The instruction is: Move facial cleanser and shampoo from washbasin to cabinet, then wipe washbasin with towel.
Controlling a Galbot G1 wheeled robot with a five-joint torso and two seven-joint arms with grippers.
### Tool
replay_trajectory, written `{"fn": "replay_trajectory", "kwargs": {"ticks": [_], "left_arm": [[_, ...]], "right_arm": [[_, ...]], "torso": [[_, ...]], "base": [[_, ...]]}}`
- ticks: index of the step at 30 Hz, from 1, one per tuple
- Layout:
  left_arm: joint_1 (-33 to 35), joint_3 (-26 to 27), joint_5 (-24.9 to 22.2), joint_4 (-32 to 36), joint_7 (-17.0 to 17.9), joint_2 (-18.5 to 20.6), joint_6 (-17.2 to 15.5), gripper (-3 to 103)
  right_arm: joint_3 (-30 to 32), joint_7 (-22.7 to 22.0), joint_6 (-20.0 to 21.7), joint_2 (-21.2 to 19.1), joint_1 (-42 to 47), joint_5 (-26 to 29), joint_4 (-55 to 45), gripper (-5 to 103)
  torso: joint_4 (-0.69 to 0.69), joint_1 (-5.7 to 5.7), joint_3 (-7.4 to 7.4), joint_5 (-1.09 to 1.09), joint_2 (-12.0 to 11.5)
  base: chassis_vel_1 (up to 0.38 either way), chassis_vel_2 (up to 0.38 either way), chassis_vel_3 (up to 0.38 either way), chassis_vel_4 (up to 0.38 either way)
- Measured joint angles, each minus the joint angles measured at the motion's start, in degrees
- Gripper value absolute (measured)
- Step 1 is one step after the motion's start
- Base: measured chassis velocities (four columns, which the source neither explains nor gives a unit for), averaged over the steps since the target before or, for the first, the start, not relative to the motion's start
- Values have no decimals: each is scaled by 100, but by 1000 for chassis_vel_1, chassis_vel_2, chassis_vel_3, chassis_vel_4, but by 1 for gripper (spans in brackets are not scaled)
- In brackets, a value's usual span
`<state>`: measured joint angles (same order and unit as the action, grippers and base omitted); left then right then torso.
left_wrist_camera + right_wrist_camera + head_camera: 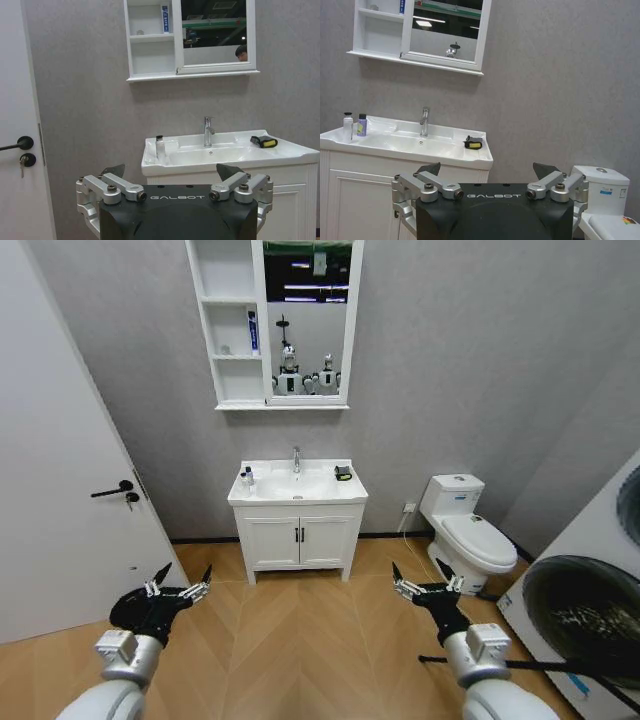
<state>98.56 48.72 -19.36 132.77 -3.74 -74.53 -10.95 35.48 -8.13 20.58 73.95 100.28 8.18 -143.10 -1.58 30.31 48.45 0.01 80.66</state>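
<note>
As the robot stands on the herringbone wood floor (300,640) well short of the vanity, we see both arms held low and forward, clear of every task object. The left gripper (180,583) hangs at the near left with its fingers spread apart and nothing between them; the right gripper (427,583) mirrors it at the near right, likewise spread and empty.

Against the far grey wall we find the washbasin (318,492), its chrome tap (296,459) rising at the far rim. On the left ledge of the basin stand the facial cleanser (348,126) and the shampoo (362,125), upright and just beside each other. In the left wrist view the two bottles overlap, and we cannot separate them there. On the right ledge lies the towel (343,473), folded, its yellow-green edge visible.

Above the basin hangs the cabinet (240,390), with three open compartments at the left and a mirror panel (306,320) at the right. A blue-and-white tube (253,331) stands upright in the middle compartment. Below the basin we note the two-door floor cupboard (298,540). A white door (60,520) with a black handle stands at the left, a toilet (468,530) at the right, and a washing machine (590,610) at the near right edge.
</note>
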Motion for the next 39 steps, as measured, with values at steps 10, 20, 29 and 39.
{"fn": "replay_trajectory", "kwargs": {"ticks": [10, 20, 29, 39], "left_arm": [[-151, -151, 236, -106, 40, -192, 90, 100], [-144, -109, 216, -147, 49, -328, 114, 100], [-132, -55, 224, -181, -31, -373, 92, 100], [-212, -85, 348, -303, 50, -376, 340, 100]], "right_arm": [[-1, -43, -6, -30, 18, 22, 82, 100], [-22, -75, -15, -59, 16, 69, 162, 100], [2, -138, -33, -73, 104, 53, 161, 100], [-19, -138, -33, -27, 89, 50, 165, 100]], "torso": [[-1, 0, 0, 0, 0], [0, 0, 0, 0, 0], [-1, 0, 0, 0, 0], [-2, 0, 0, -1, 0]], "base": [[0, 0, 0, 0], [0, 0, 0, 0], [0, 0, 0, 0], [0, 0, 0, 0]]}}
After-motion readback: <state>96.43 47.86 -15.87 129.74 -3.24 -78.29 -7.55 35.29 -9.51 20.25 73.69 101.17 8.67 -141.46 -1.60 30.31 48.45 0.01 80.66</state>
